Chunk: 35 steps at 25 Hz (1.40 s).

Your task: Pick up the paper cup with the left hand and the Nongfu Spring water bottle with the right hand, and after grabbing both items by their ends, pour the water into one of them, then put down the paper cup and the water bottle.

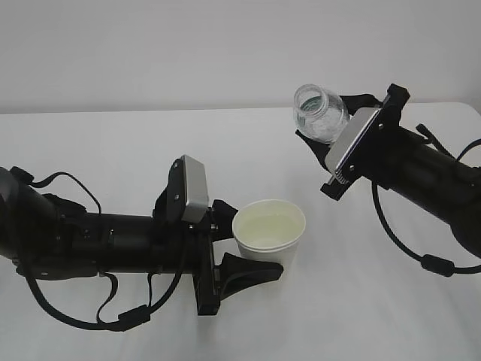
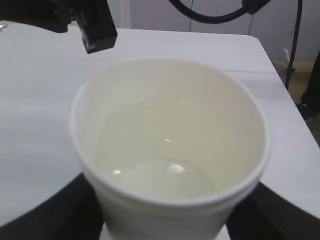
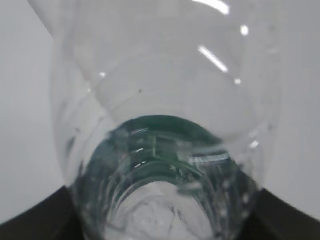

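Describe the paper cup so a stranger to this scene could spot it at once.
On the white table, follow the black arm lying along the left side to the left hand at its tip. The paper cup stands upright between its fingers, near the table's middle. Unlike the clear water bottle held tilted at upper right, it is white, opaque and wide-mouthed, with water inside.

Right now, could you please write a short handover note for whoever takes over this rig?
Left pincer: shut on the paper cup, upright, low over the table; whether it touches down is unclear.
Right pincer: shut on the Nongfu Spring water bottle, raised, tilted, mouth pointing up and to the left.
Done: both picked up; water sits in the cup, so the pour looks made.
Left: put down cup and bottle, release both.
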Tool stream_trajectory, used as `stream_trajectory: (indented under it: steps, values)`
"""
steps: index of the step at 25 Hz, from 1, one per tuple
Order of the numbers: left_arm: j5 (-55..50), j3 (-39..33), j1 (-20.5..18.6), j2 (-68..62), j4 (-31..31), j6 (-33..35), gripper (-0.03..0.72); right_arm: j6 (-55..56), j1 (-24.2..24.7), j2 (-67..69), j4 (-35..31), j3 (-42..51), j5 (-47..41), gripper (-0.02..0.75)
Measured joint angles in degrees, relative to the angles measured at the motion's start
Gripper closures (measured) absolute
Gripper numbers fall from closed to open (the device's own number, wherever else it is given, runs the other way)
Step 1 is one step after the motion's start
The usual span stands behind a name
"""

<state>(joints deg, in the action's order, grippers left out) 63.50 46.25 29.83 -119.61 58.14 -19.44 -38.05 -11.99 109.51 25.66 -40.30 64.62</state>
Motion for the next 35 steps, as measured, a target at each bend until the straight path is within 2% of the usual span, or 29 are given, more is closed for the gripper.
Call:
stream_trajectory:
  steps: [8,15,29,35]
  values:
    - [0.00,0.00,0.00,0.00,-0.13,0.00,0.208,11.14,0.00,0.00,-1.98,0.00,0.00,0.282]
    - [0.00,0.00,0.00,0.00,-0.22,0.00,0.208,14.43,0.00,0.00,-2.61,0.12,0.00,0.282]
    - [0.00,0.00,0.00,0.00,-0.26,0.00,0.208,22.42,0.00,0.00,-14.17,0.64,0.00,0.282]
    - [0.00,0.00,0.00,0.00,-0.26,0.00,0.208,23.77,0.00,0.00,-16.57,0.64,0.00,0.282]
